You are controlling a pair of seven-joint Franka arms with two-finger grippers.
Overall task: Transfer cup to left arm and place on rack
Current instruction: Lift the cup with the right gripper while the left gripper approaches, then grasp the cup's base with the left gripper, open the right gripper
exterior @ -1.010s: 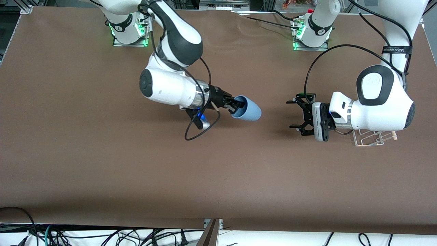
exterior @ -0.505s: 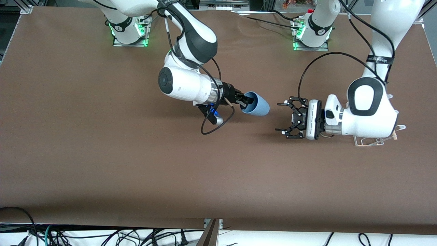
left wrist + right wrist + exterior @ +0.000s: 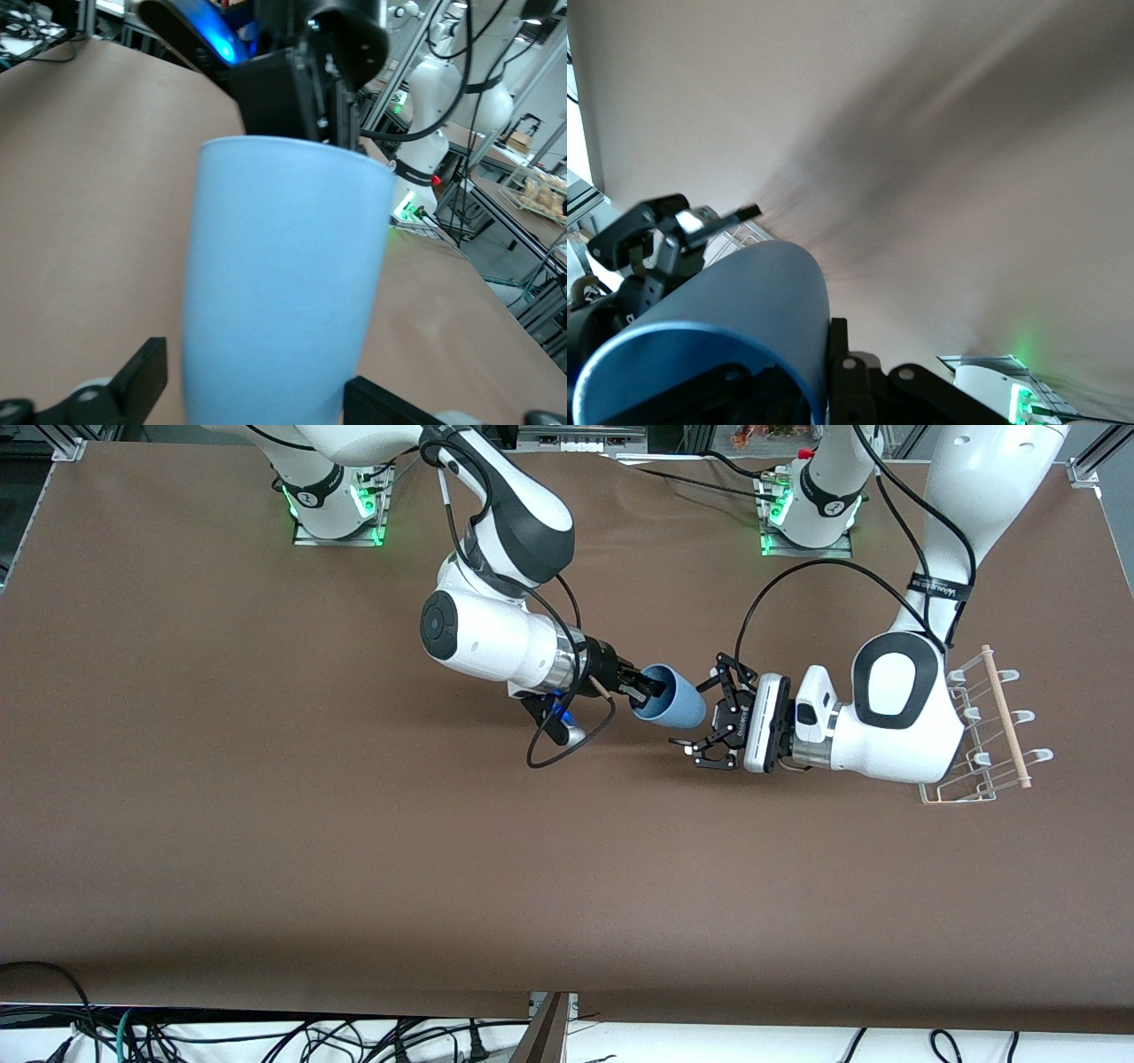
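Over the middle of the brown table (image 3: 266,824), my right hand (image 3: 645,688) pinched the rim of the light-blue cup (image 3: 675,700), holding it sideways in the air. My left hand (image 3: 709,722) had its fingers spread around the cup's base. I judged the cup light, stiff and slick; the tapered wall looked the best hold. The rack (image 3: 983,726) sat toward the left arm's end.

Up close, the pale blue cup (image 3: 283,283) fills the middle, its rim end away from the camera and pinched by the right tool (image 3: 323,97), whose black body shows a blue glow. The left tool (image 3: 252,394) has its black fingers (image 3: 142,376) standing either side of the cup's narrower end, a gap showing on one side. Brown surface (image 3: 80,195) lies underneath.
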